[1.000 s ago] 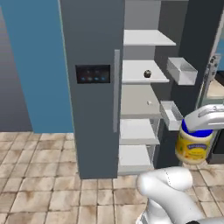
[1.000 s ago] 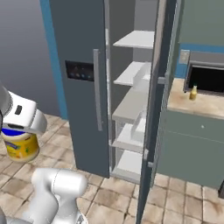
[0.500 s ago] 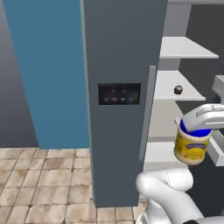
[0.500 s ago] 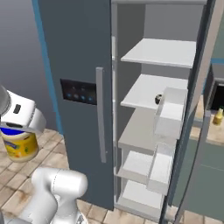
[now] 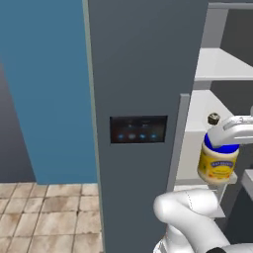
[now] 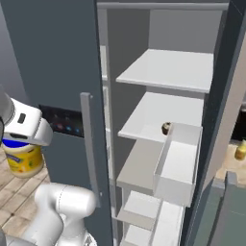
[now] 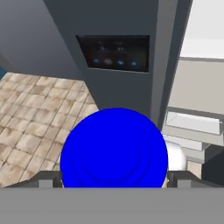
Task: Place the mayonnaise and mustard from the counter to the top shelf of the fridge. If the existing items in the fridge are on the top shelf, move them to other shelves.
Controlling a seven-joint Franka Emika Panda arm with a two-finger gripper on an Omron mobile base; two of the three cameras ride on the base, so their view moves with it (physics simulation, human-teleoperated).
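My gripper (image 5: 221, 146) is shut on the blue lid of the mayonnaise (image 5: 217, 165), a cream-yellow jar that hangs in the air in front of the fridge (image 5: 143, 64). In the right base view the gripper (image 6: 17, 142) holds the mayonnaise (image 6: 24, 160) left of the fridge's long handle (image 6: 91, 144). The hand view looks down on the blue lid (image 7: 113, 148) between the fingertips (image 7: 48, 180). The top shelf (image 6: 168, 69) is a bare white slab. A small dark cupcake (image 6: 166, 128) sits on the shelf below it. A yellow bottle, probably the mustard (image 6: 241, 153), stands on the counter (image 6: 229, 169) at the far right.
The fridge's closed left door carries a black panel of lights (image 5: 138, 129). The open right door holds a white door bin (image 6: 178, 163) that juts out in front of the middle shelves. Beige floor tiles (image 5: 44, 212) lie to the left, under a blue wall (image 5: 44, 89).
The whole picture has shifted and grown: the base has come closer to the fridge. The jar stays in my gripper at the same place relative to the arm.
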